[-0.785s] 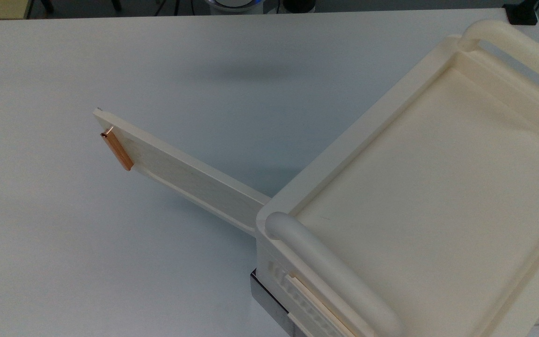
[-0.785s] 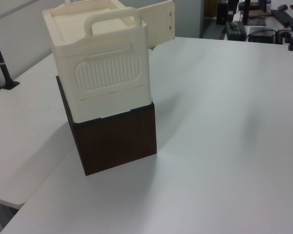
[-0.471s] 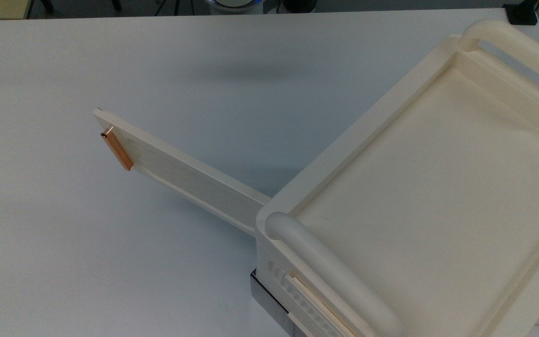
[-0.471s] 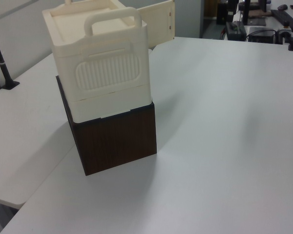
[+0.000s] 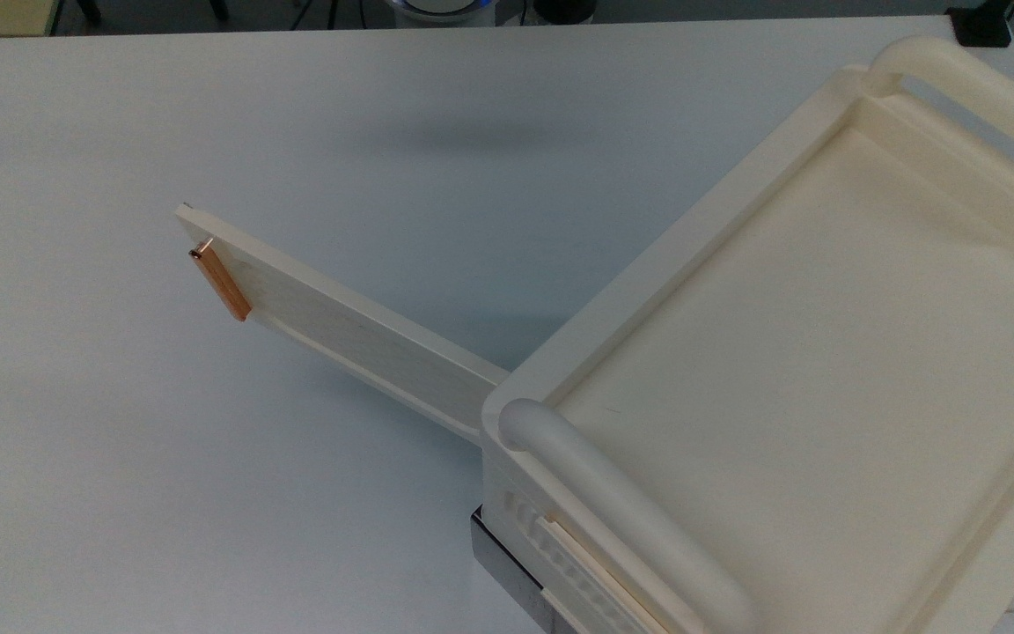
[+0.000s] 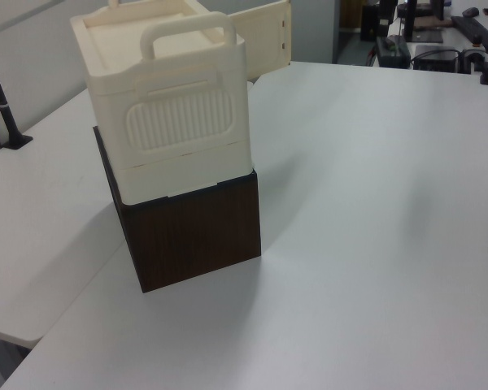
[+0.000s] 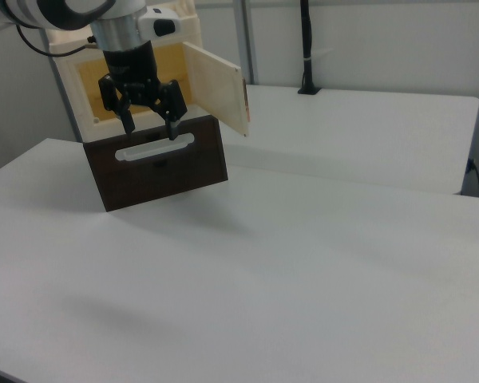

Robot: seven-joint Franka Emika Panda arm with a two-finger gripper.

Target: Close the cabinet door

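1 thin, stiff door (image 5: 357,335), likely light: push its free edge near the handle (image 5: 221,283); end effector (image 7: 149,128) hangs open, empty.

- The cabinet door (image 5: 357,330) stands swung wide open, jutting from the cabinet (image 5: 806,370) over the white table (image 5: 208,493) toward the top view's left.
- Bare table lies on both sides of the door.
- In the right view the gripper (image 7: 149,128), fingers spread, hangs before the cabinet opening, just beside the door (image 7: 215,86).
- The dark wooden box (image 7: 160,163) under the cabinet stands below the gripper.
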